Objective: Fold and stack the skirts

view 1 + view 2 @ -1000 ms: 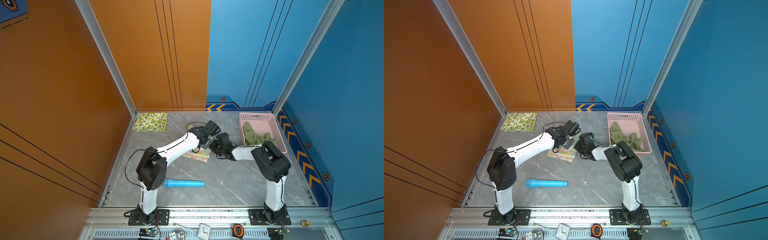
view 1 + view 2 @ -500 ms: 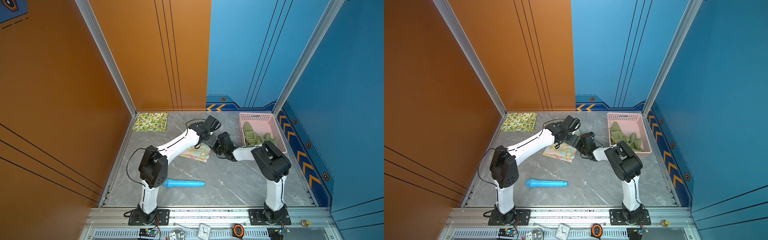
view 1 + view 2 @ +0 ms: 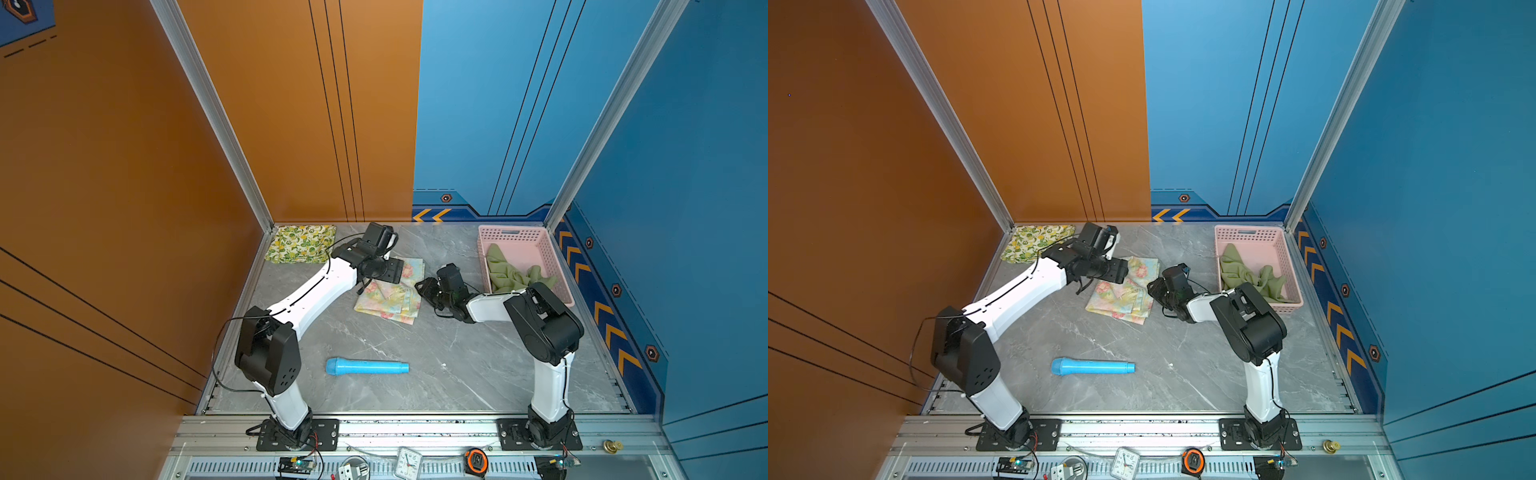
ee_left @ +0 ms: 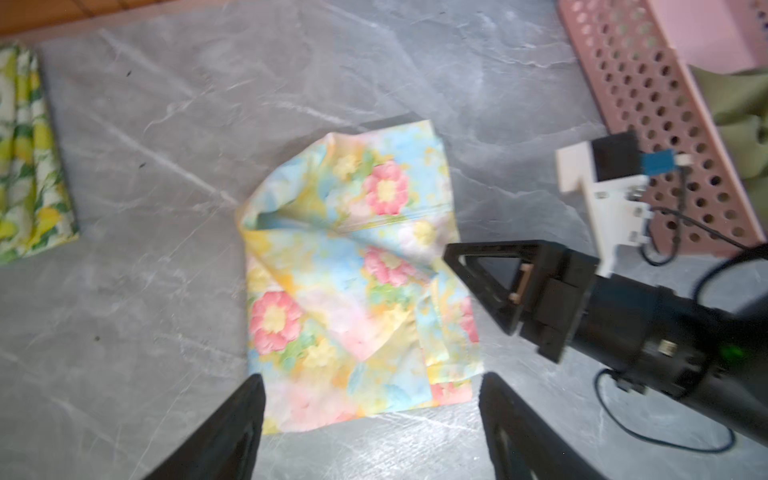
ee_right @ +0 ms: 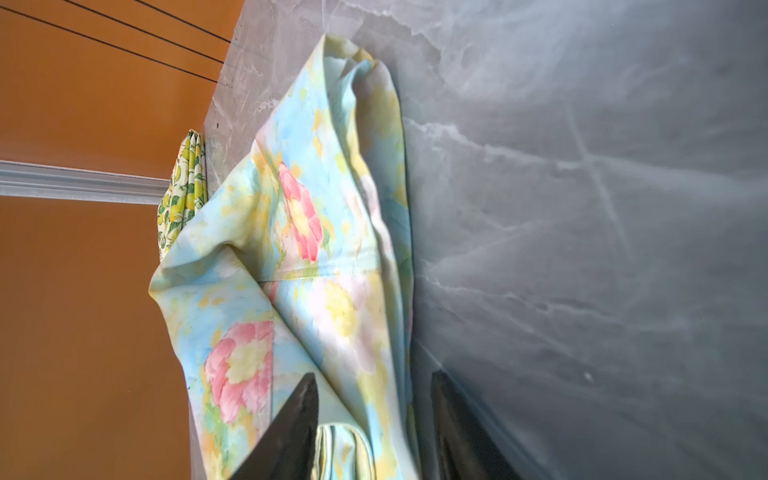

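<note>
No words to read, only signs

Yellow double chevrons [image 3: 432,215] mark the blue base strip of the back wall, and a row of single ones [image 3: 602,308] runs along the side wall's strip. Small hexagon badges [image 3: 446,198] sit near them (no lettering shows on any). The clock [image 3: 1126,462] on the front rail has numerals, too small to read.

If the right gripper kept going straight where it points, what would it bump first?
The flowered skirt; the right gripper straddles its near edge, so contact would probably come almost at once.
</note>
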Robot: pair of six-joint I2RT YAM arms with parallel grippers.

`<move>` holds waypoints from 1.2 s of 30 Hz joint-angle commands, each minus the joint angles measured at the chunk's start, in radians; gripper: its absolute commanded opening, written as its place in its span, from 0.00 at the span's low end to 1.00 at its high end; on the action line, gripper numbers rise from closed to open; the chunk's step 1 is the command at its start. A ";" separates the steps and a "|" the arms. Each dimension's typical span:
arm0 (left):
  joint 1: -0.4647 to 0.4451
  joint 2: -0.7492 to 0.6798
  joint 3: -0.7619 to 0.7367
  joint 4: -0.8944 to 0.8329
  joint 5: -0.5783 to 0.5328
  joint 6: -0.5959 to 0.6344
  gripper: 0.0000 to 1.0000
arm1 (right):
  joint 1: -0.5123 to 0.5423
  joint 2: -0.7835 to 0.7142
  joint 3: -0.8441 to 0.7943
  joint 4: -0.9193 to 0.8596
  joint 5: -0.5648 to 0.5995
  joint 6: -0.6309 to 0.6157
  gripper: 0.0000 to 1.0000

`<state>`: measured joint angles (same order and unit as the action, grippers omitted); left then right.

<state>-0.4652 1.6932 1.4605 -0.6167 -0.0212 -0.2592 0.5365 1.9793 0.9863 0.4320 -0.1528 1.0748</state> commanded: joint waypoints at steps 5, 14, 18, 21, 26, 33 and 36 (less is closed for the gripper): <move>0.136 0.034 -0.082 0.071 0.208 -0.188 0.84 | 0.001 -0.007 0.000 -0.168 0.032 -0.116 0.52; 0.247 0.199 -0.036 0.229 0.394 -0.337 0.80 | 0.022 -0.018 0.038 -0.219 0.045 -0.187 0.52; 0.244 0.236 -0.017 0.232 0.404 -0.357 0.79 | 0.024 -0.029 0.058 -0.258 0.065 -0.247 0.53; 0.253 0.227 -0.047 0.226 0.398 -0.360 0.77 | 0.026 -0.054 0.074 -0.295 0.090 -0.335 0.57; 0.275 0.187 -0.141 0.218 0.392 -0.346 0.76 | 0.042 -0.103 0.113 -0.374 0.173 -0.493 0.64; 0.275 0.152 -0.244 0.218 0.375 -0.301 0.70 | 0.022 -0.129 0.119 -0.381 0.156 -0.499 0.65; 0.265 0.155 -0.259 0.219 0.377 -0.280 0.60 | 0.020 -0.146 0.106 -0.381 0.156 -0.485 0.65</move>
<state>-0.1947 1.8782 1.2201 -0.3885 0.3504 -0.5774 0.5621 1.8702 1.0904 0.0925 -0.0212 0.6044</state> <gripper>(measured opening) 0.647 0.649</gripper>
